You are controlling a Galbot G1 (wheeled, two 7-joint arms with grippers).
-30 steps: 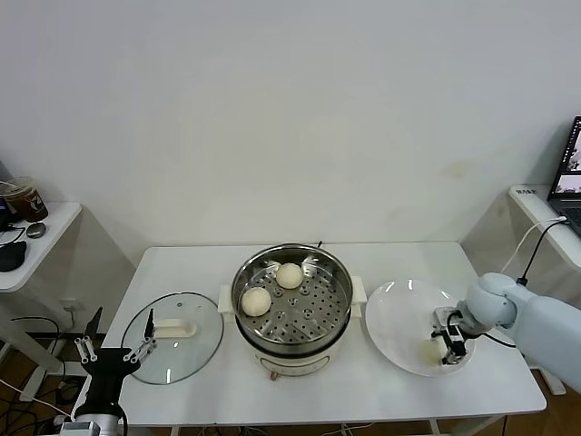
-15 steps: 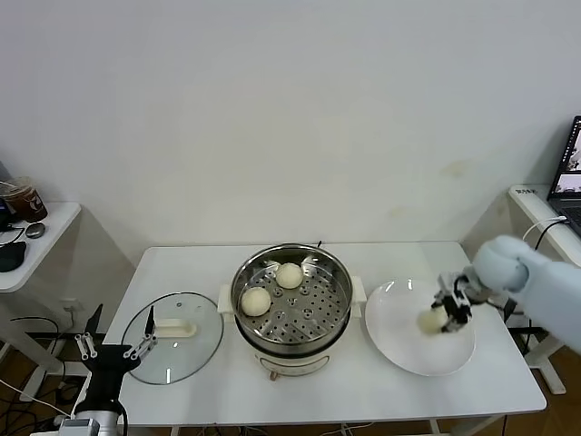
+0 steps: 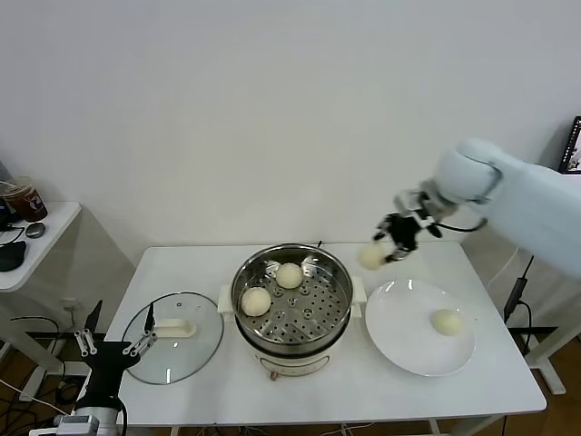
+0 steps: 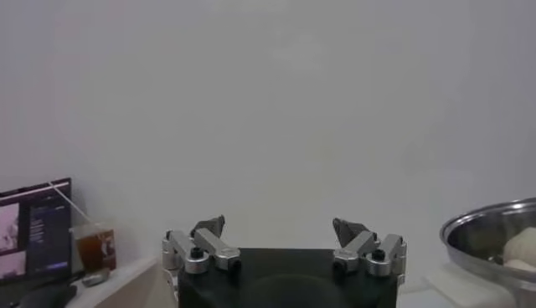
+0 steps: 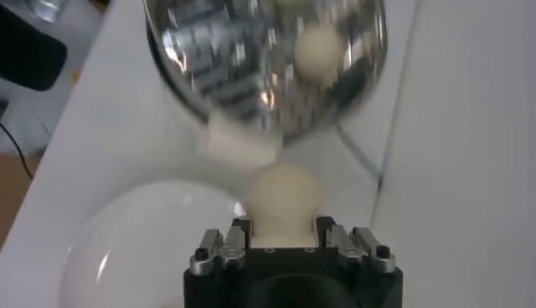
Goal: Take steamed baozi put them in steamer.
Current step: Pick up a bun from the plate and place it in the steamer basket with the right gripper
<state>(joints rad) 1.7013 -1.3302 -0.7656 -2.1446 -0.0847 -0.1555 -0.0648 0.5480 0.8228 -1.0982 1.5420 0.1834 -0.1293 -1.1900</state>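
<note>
My right gripper point(image 3: 387, 243) is shut on a cream-white steamed baozi point(image 3: 371, 257), raised in the air between the plate and the steamer's far right rim. The right wrist view shows this baozi point(image 5: 285, 197) clamped between the fingers, with the steamer point(image 5: 251, 75) beyond it. The shiny steel steamer point(image 3: 320, 341) stands mid-table, and two baozi point(image 3: 289, 275) point(image 3: 256, 301) lie on its perforated tray. One more baozi point(image 3: 446, 322) rests on the white plate point(image 3: 404, 331). Raised at the table's left front corner, my left gripper point(image 3: 114, 346) is open and empty.
A round glass lid point(image 3: 172, 324) with a white handle lies on the white table point(image 3: 381, 386), left of the steamer. A side desk point(image 3: 41, 238) at far left carries a cup point(image 3: 22, 198) of dark drink. A white wall rises close behind the table.
My right gripper has lifted a baozi off the plate and carried it up and left toward the steamer. One baozi stays on the plate. The left arm has not moved.
</note>
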